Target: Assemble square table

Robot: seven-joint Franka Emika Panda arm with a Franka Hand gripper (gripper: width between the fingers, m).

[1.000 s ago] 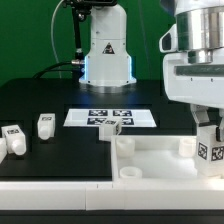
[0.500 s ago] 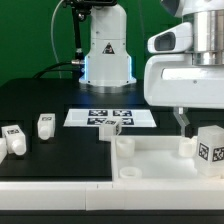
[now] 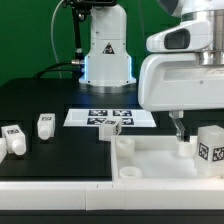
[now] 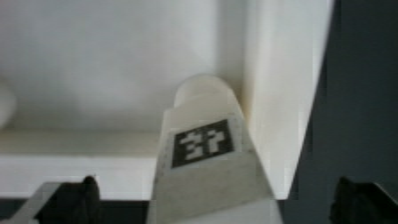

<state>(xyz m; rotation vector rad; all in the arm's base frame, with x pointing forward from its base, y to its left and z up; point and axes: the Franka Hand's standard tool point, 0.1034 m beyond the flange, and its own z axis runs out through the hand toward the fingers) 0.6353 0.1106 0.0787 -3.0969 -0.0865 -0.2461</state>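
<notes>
The white square tabletop (image 3: 150,160) lies at the front, on the exterior view's right, rim up. One white tagged leg (image 3: 210,150) stands upright in its near right corner. My gripper (image 3: 208,122) hangs just above that leg, open. In the wrist view the leg (image 4: 210,150) stands between my dark fingertips (image 4: 80,200), apart from both, next to the tabletop's rim (image 4: 285,60); my gripper (image 4: 222,205) holds nothing. Two more legs (image 3: 12,140) (image 3: 45,125) lie at the exterior view's left, and another leg (image 3: 115,127) lies by the tabletop's far edge.
The marker board (image 3: 95,117) lies flat on the black table behind the tabletop. The robot's white base (image 3: 105,50) stands at the back centre before a green backdrop. A white strip borders the table's front edge (image 3: 50,185).
My jaws have opened and let go of the leg, which stays upright in the tabletop's corner. The hand has stayed at the same height.
</notes>
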